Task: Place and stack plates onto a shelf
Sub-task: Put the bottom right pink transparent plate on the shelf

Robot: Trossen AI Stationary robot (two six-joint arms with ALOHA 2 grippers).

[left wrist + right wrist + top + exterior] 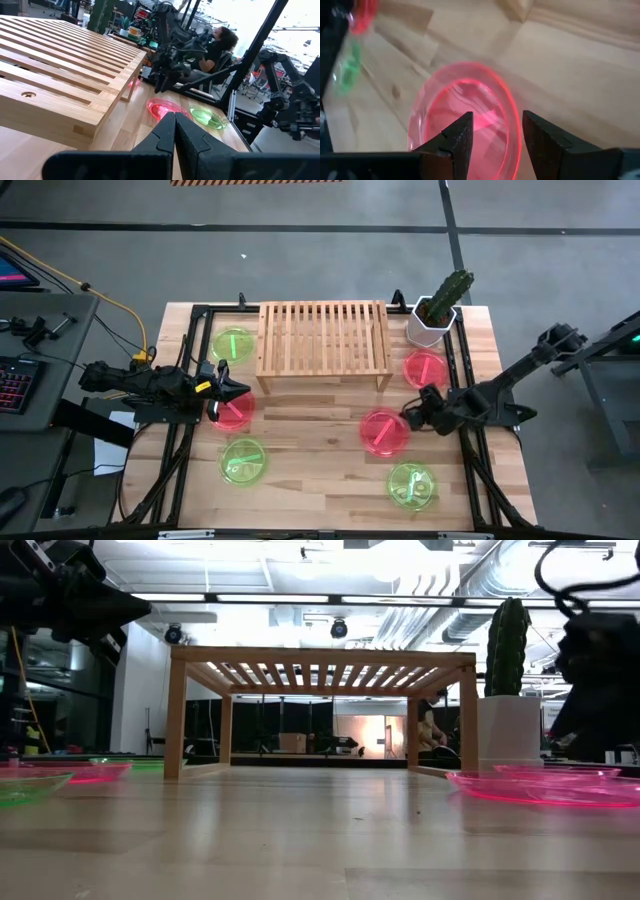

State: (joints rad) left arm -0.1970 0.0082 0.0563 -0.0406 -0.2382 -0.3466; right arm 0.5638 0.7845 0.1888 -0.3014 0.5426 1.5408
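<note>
Shelf: the shelf (pixel 323 340) stands at the middle of the far edge, its slatted top bare.
Plates: six on the table — a green plate (pixel 233 344) just left of the shelf, a pink plate (pixel 425 367) just right of it, a second pink plate (pixel 232 410) toward the left edge, a third pink plate (pixel 384 430) right of centre, a second green plate (pixel 244 460) toward the near left, a third green plate (pixel 411 485) toward the near right.
Left gripper: the left gripper (pixel 232 390) reaches in level from the left edge, its tip above the far rim of the left pink plate; the left wrist view shows its fingers (pixel 165 132) pressed together, nothing between them.
Right gripper: the right gripper (pixel 412 412) reaches in from the right edge, angled down at the far right rim of the centre pink plate; the right wrist view shows the fingers (pixel 460 137) apart over that plate — whether they touch it is unclear.
High view only: all six plates at once.
Low view only: the underside of the shelf.
</note>
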